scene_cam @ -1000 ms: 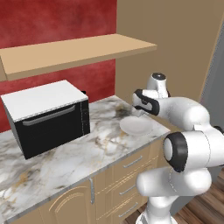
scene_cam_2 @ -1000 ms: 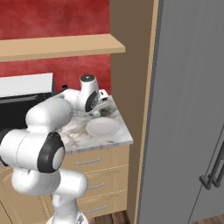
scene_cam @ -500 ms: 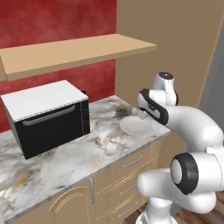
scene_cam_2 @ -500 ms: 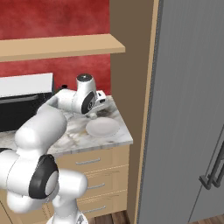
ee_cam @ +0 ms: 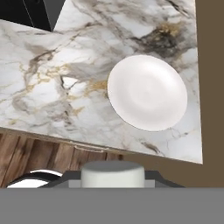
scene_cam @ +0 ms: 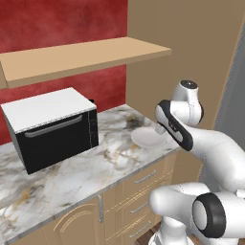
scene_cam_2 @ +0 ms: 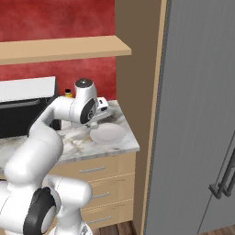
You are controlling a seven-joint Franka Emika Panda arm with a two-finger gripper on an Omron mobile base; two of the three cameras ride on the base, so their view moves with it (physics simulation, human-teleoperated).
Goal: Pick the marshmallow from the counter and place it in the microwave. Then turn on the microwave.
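The white-grey marbled stone surface has a wide bare stretch between the black box with a white top and the round white plate; a tool can come down there freely. The plate lies flat near the right end of the surface, and it is low. Just beside the plate, the tan side wall closes the right end, so there is no way out on that side. Above, the light wooden shelf limits the height over the back part of the surface. The black box blocks the left part.
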